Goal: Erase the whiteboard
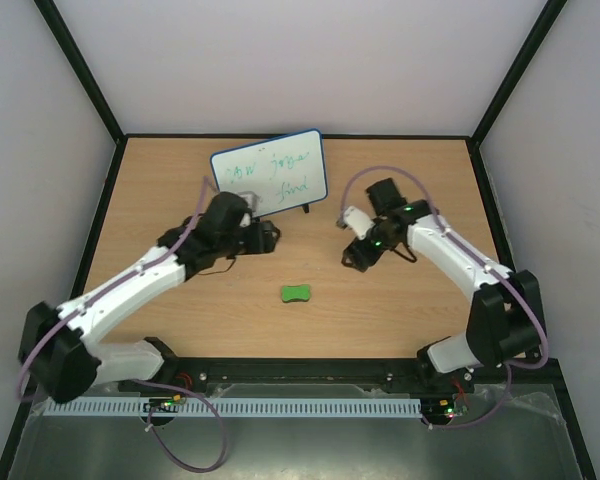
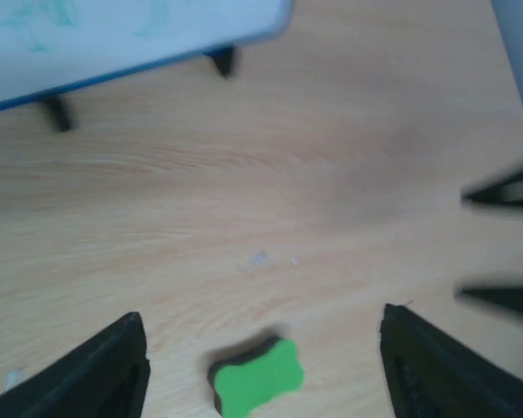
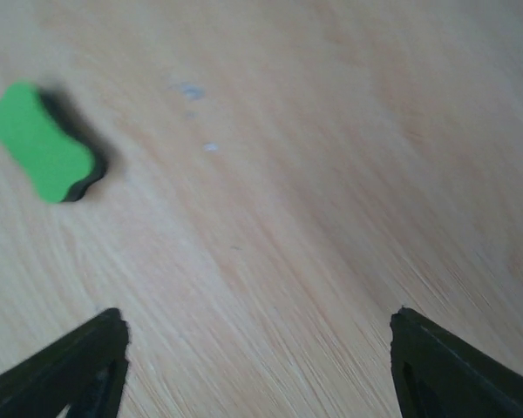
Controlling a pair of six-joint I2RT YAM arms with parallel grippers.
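The whiteboard [image 1: 271, 172] stands tilted at the back middle of the table, blue-framed, on small black feet, with green handwriting on it. Its lower edge shows in the left wrist view [image 2: 113, 43]. A small green eraser block [image 1: 296, 293] lies flat on the wood in front, between the arms. It also shows in the left wrist view [image 2: 256, 377] and the right wrist view [image 3: 42, 144]. My left gripper [image 1: 270, 237] is open and empty, just below the board. My right gripper [image 1: 351, 258] is open and empty, right of the eraser.
The wooden table [image 1: 410, 300] is bounded by dark rails and pale enclosure walls. The arm bases sit on a black rail [image 1: 300, 372] at the near edge.
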